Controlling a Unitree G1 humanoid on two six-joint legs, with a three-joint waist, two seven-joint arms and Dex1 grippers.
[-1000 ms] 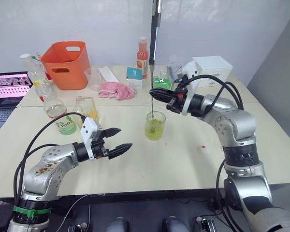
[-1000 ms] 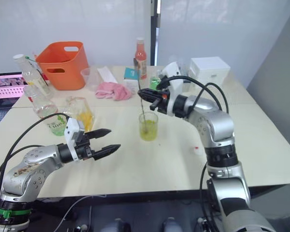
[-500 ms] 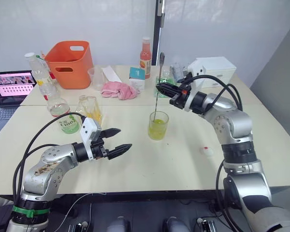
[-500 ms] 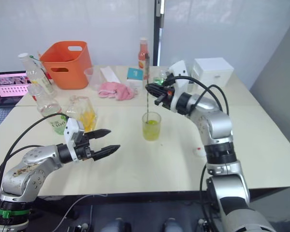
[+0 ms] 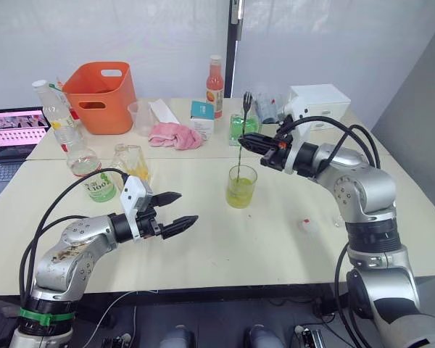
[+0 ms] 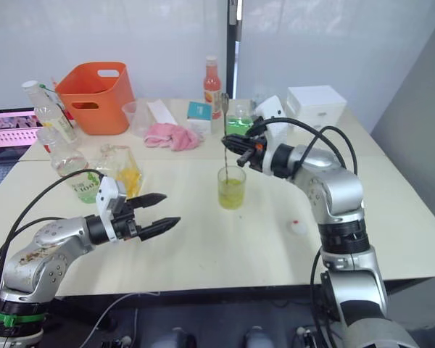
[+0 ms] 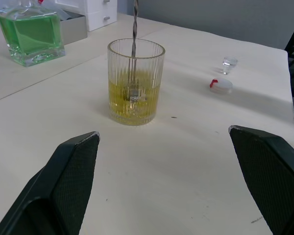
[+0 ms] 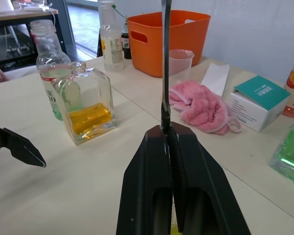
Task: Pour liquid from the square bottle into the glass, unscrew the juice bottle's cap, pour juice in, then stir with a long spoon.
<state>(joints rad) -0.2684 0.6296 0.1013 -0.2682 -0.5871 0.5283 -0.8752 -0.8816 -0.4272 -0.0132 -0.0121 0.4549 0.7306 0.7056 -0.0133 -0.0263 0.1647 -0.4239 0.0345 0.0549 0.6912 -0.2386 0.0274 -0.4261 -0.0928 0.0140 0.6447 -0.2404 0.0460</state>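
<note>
Bright, even, diffuse light falls from above across the pale tabletop (image 5: 275, 239), leaving only soft, faint shadows under the things on it. The white wall behind is slightly washed out. In the left wrist view the left gripper's fingers (image 7: 68, 181) are as sharp as the glass (image 7: 135, 82).

The glass (image 7: 135, 82) was clear with vertical ribbing and held yellow-green liquid; the long spoon (image 7: 134, 29) in it was silvery with a twisted stem. The square bottle (image 8: 88, 104) held yellow-orange liquid. The cap (image 7: 220, 85) was white with red. Toward the desk's far edge were an orange bin (image 5: 100, 95) and a pink cloth (image 5: 175, 135).
</note>
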